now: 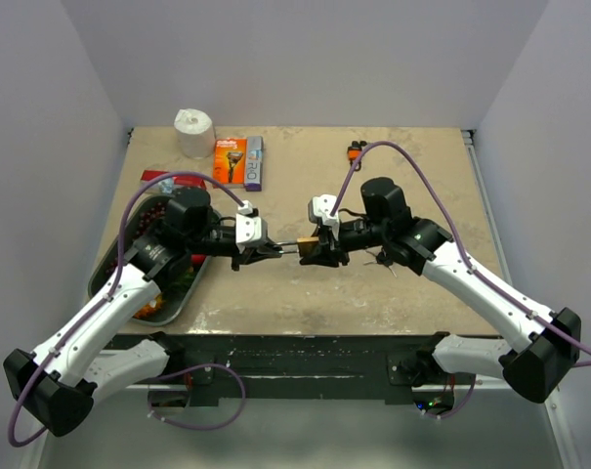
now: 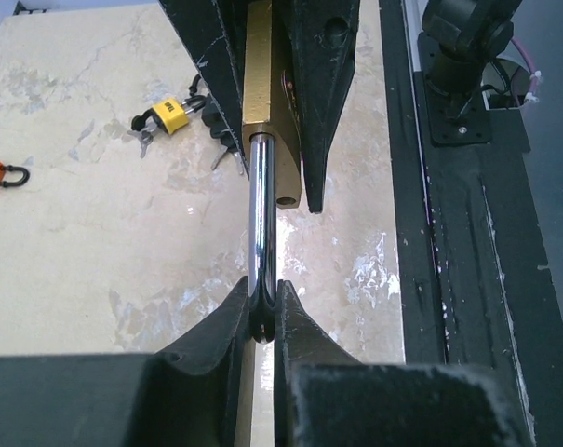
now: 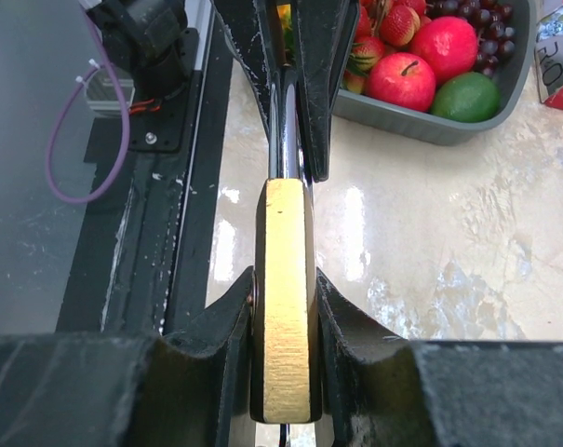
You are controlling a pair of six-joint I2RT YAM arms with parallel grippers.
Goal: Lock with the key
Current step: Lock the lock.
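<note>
A brass padlock [image 1: 311, 241] hangs above the middle of the table between both arms. My right gripper [image 3: 286, 279] is shut on its flat brass body [image 3: 286, 317], edge up. The lock's chrome shackle [image 2: 262, 214] points toward my left gripper [image 2: 262, 312], which is shut on the shackle's curved end. In the top view the left gripper [image 1: 278, 251] and the right gripper [image 1: 324, 249] face each other, almost tip to tip. Keys are in view on the tabletop.
A yellow padlock [image 2: 172, 115] with a dark bunch beside it and an orange padlock [image 2: 2, 174] lie on the tabletop. A grey tray [image 1: 105, 278] of fruit sits at the left. A paper roll [image 1: 193, 132] and razor box [image 1: 238, 161] stand at the back.
</note>
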